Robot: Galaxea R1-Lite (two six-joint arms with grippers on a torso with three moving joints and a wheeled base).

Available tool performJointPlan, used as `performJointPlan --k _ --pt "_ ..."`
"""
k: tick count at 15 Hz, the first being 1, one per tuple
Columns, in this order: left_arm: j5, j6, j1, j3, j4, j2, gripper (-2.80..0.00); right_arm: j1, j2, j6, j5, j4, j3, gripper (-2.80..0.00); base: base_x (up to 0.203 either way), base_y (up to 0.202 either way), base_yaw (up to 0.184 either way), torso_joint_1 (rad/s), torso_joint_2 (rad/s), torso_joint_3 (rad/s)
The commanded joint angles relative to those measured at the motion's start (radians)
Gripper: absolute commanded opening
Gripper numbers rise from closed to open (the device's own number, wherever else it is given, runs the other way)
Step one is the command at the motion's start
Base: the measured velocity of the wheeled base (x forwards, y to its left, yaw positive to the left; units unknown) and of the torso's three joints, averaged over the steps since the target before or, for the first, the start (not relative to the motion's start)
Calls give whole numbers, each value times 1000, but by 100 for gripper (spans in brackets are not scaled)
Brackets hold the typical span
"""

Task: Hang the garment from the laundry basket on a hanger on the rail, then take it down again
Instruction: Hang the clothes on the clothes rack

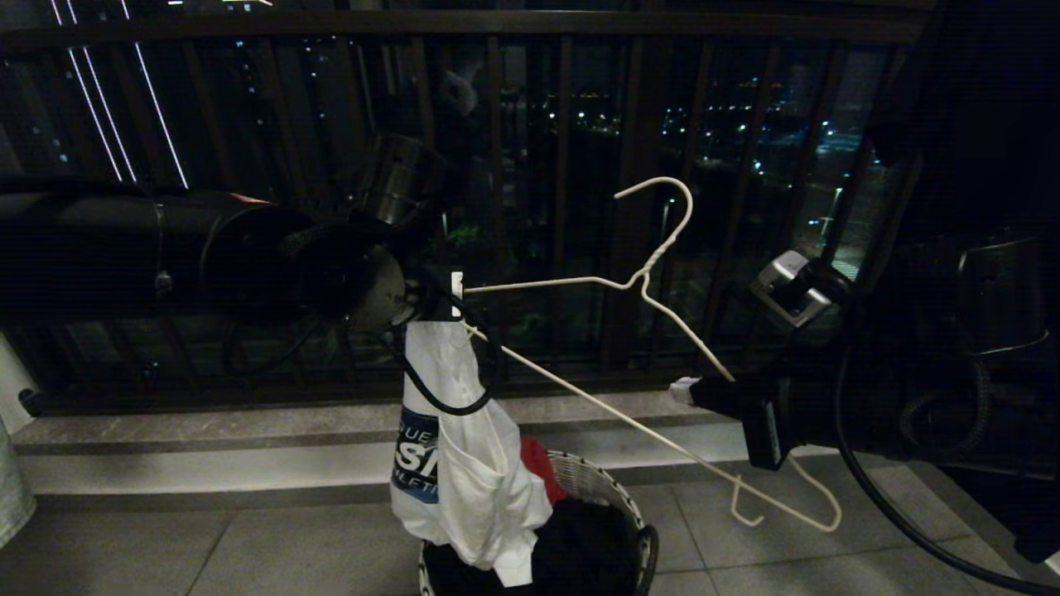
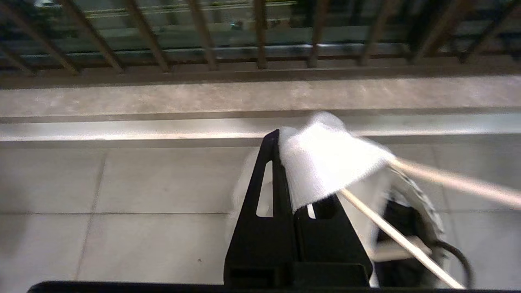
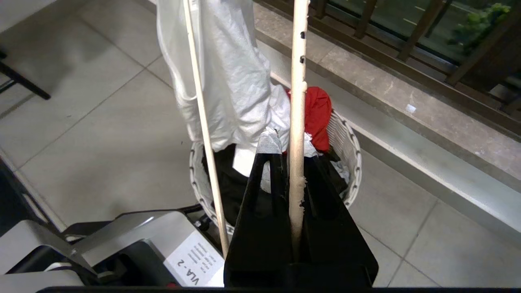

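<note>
My left gripper is shut on the top of the garment, a white T-shirt with a blue logo. It hangs down with its lower end in the laundry basket. The cream wire hanger is held tilted in the air, hook up. My right gripper is shut on its right arm. The hanger's left end reaches the shirt right at my left gripper, and its wire runs past those fingers. The rail is out of view.
A red garment and a black garment lie in the basket. The dark balcony railing and a stone ledge run behind it. Part of my base sits close to the basket. Pale cloth shows at the far left.
</note>
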Motion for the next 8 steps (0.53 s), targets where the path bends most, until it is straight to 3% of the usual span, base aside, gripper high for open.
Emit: performJointPlan --k 1,3,8 --pt "-3 -10 -36 9 -2 8 -280 8 -3 -9 6 -1 14 -280 0 0 0 0 0 0" --pt "-48 -12 -41 18 1 2 -280 36 2 -29 3 -1 24 -280 0 0 0 0 0 0" --pt "-58 -14 -84 38 0 -2 -280 37 -1 -30 3 -1 27 -280 0 0 0 0 0 0"
